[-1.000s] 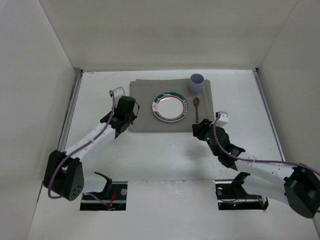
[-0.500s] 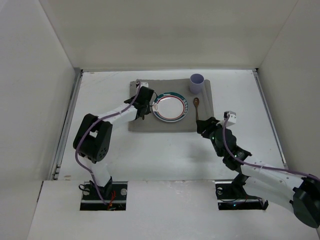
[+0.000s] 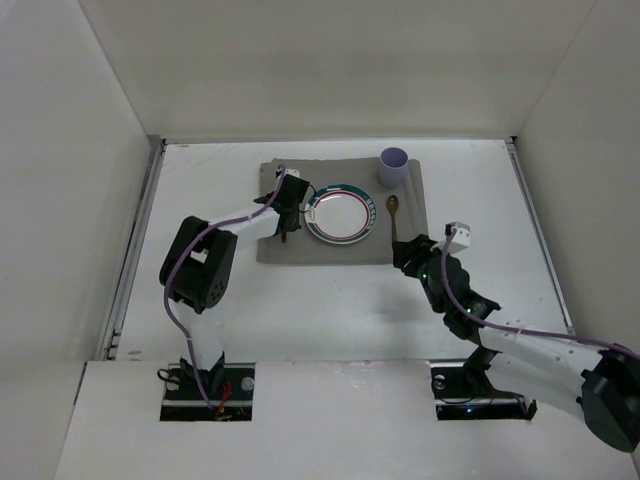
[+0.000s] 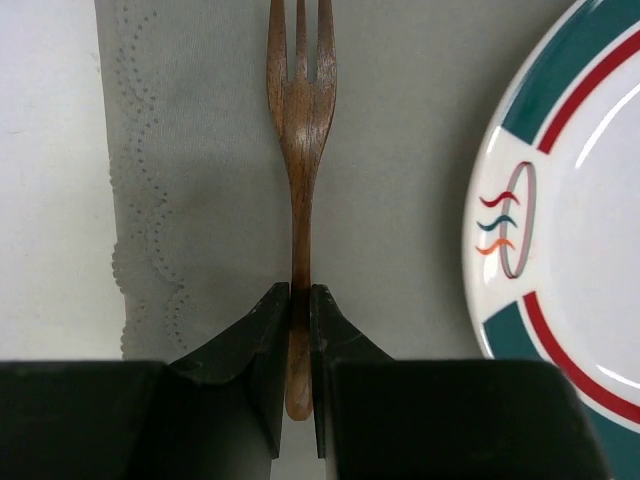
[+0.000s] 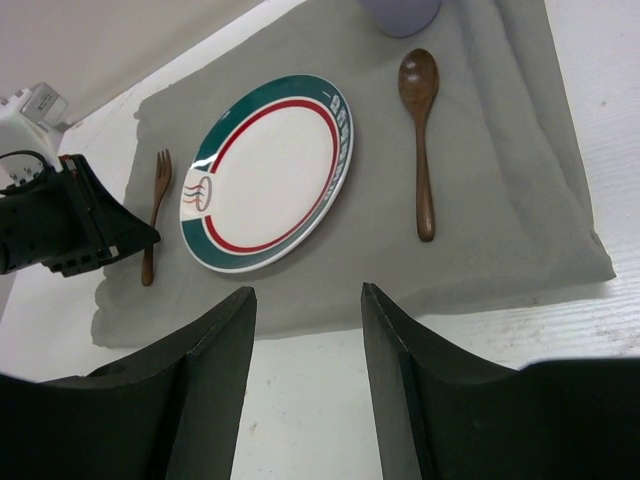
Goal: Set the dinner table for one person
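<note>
On the white dinner table (image 3: 330,300) lies a grey placemat (image 3: 275,248) holding a white plate (image 3: 340,212) with a teal and red rim. A wooden spoon (image 3: 393,215) lies to its right and a lavender cup (image 3: 394,165) stands at the far right corner. My left gripper (image 4: 300,295) is shut on the handle end of a wooden fork (image 4: 300,150). The fork lies along the mat left of the plate, tines pointing away. It also shows in the right wrist view (image 5: 153,215). My right gripper (image 5: 305,295) is open and empty over the table, just in front of the mat's near edge.
Metal rails run along the table's left (image 3: 140,230) and right (image 3: 535,230) edges, with white walls behind and beside. The left arm's elbow (image 3: 200,265) sits over the table left of the mat. The mat's scalloped left edge (image 4: 135,230) is close to the fork.
My left gripper has moved right from the mat's left edge to beside the plate, and its elbow has folded in. My right gripper has drawn back slightly toward the right.
</note>
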Tool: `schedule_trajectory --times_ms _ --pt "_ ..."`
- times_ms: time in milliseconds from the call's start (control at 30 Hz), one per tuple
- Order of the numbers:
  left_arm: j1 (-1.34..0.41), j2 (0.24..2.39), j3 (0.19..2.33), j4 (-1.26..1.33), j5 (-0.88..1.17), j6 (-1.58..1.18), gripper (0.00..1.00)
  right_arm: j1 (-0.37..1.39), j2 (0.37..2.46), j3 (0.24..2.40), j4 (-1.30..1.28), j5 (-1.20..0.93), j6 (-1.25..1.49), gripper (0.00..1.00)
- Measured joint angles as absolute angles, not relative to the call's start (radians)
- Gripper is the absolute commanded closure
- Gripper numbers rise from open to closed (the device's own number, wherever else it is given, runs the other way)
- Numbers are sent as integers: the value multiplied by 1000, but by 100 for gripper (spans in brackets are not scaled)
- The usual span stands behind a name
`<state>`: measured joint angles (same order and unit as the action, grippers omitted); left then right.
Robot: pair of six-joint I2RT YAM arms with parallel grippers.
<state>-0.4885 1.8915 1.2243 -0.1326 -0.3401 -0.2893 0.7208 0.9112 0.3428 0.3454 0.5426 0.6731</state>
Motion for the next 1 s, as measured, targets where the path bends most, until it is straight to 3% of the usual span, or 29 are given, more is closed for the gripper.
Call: schedule_trajectory --times_ms 400,800,1000 --pt "-482 1914 1224 -130 -340 -286 88 720 939 343 346 543 673 47" --pt "-486 1888 1205 -131 -365 -286 45 719 944 343 346 543 673 47" --pt "-517 1726 1169 -143 -421 -294 34 719 946 343 346 543 673 47"
